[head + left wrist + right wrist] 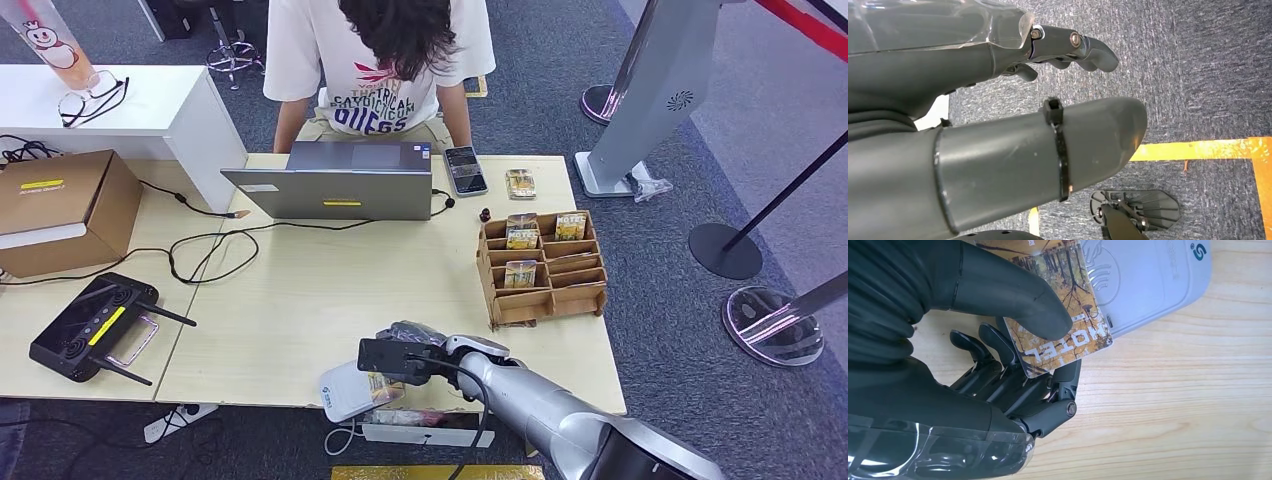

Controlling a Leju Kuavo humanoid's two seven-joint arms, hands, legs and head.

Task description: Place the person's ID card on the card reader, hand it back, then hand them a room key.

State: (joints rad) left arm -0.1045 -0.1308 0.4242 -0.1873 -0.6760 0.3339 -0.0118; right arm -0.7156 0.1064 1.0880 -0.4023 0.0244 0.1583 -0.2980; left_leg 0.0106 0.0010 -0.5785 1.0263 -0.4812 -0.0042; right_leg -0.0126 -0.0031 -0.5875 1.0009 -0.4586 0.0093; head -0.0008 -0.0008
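Right hand pinching card at card reader, near table edge.
Wooden table (300,300); person (380,60) seated behind laptop (330,180); white card reader (345,392) at near edge; right hand (998,375) grips card (1063,315) printed HOTEL between thumb and fingers, card partly over reader. Left hand (998,100) hangs over carpet, holds nothing, fingers loosely curled, apart from the thumb.
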